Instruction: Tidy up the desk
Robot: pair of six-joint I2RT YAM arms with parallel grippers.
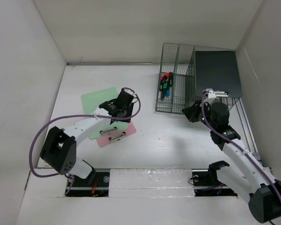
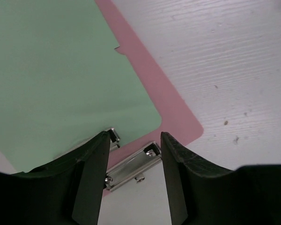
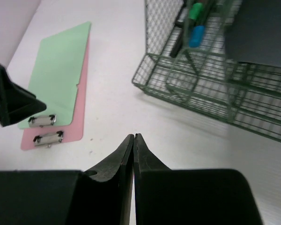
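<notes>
On the white desk (image 1: 168,136) a green clipboard (image 1: 97,99) lies partly over a pink clipboard (image 1: 123,131). My left gripper (image 1: 111,114) hovers open over their clip ends. In the left wrist view the open gripper (image 2: 134,137) straddles the pink board's metal clip (image 2: 131,165). The green board (image 2: 61,70) overlaps the pink board (image 2: 168,101) there, and the green board's clip (image 2: 113,137) peeks out by the left finger. My right gripper (image 1: 188,114) is shut and empty above the desk, just in front of the wire rack; its jaws (image 3: 133,138) are pressed together.
A green wire-mesh organizer (image 1: 175,101) stands at the back right, holding several coloured markers (image 1: 165,84) and a dark flat folder (image 1: 218,72). It also shows in the right wrist view (image 3: 196,89). White walls (image 1: 18,75) enclose the desk on the left, back and right.
</notes>
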